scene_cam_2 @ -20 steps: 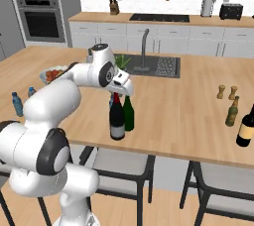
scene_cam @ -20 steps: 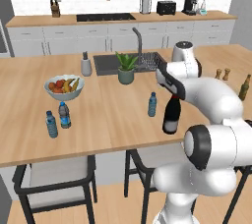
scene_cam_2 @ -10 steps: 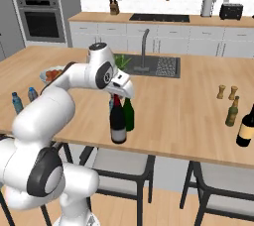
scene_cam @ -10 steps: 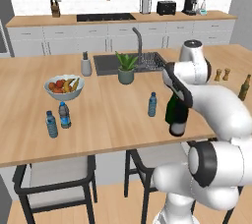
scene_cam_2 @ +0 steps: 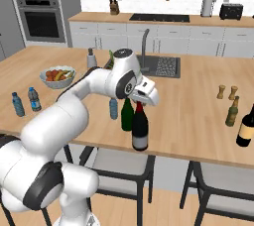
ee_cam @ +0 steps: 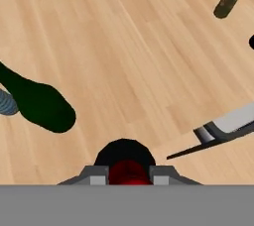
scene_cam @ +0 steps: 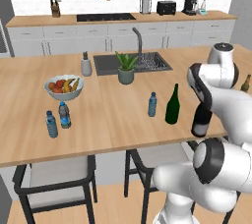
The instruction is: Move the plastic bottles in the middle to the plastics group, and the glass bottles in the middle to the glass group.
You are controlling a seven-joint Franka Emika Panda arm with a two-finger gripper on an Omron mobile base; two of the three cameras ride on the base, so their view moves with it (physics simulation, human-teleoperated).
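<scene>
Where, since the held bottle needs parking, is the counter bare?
Bare wood runs between the held bottle and the amber bottle, in front of the sink. Crowded: the green bottle and water bottle stand close beside the held one.

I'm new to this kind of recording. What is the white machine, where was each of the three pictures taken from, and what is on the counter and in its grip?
This is a rendered kitchen. The white machine is a robot arm on a base that can drive, and the two-finger tool at its end works as its hand. Two pictures come from cameras on the base, behind the arm to its left and right, looking over the wooden counter. The third comes from a camera on the hand, looking down along the tool. The tool is shut on the neck of a dark bottle with a red top, upright near the counter's front edge. Close by stand a green bottle and a small water bottle. Farther off are a fruit bowl, two more water bottles and a potted plant.
</scene>
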